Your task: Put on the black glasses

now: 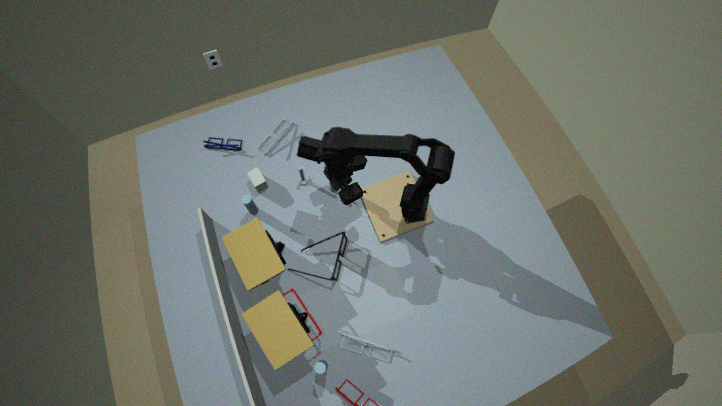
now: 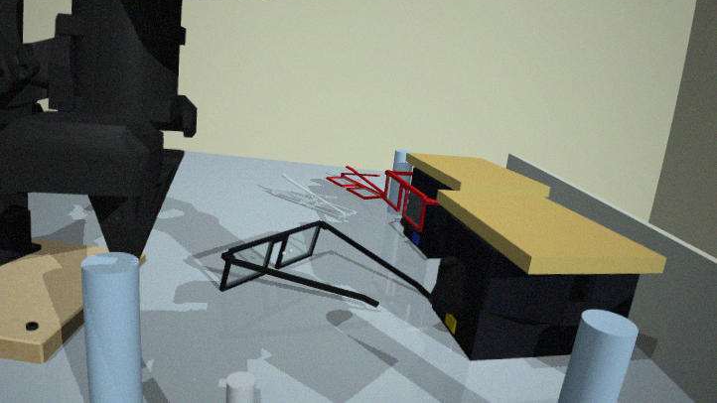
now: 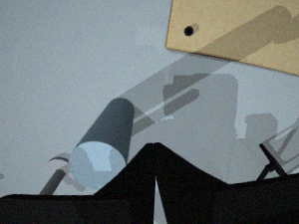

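The black glasses (image 1: 322,241) (image 2: 323,286) stand on the table, lenses toward the robot base and temples spread open toward the display head with the yellow tag (image 2: 450,322). One temple tip is close to that head, whose face is bare. It is the upper head in the top view, mostly hidden under a yellow board (image 1: 254,255) (image 2: 528,218). The other head has a blue tag (image 2: 415,238) and wears red glasses (image 1: 318,333) (image 2: 413,223). My gripper (image 2: 125,250) (image 3: 152,149) is shut and empty, above the table near the wooden base plate, away from the black glasses.
A blue post (image 2: 110,325) (image 3: 97,163) stands near my fingertips. A grey peg (image 1: 302,175) (image 2: 240,388) and a white block (image 1: 256,177) are nearby. Another blue post (image 1: 247,203) (image 2: 603,356) stands beside the yellow-tag head. A low wall (image 1: 215,263) runs behind both heads.
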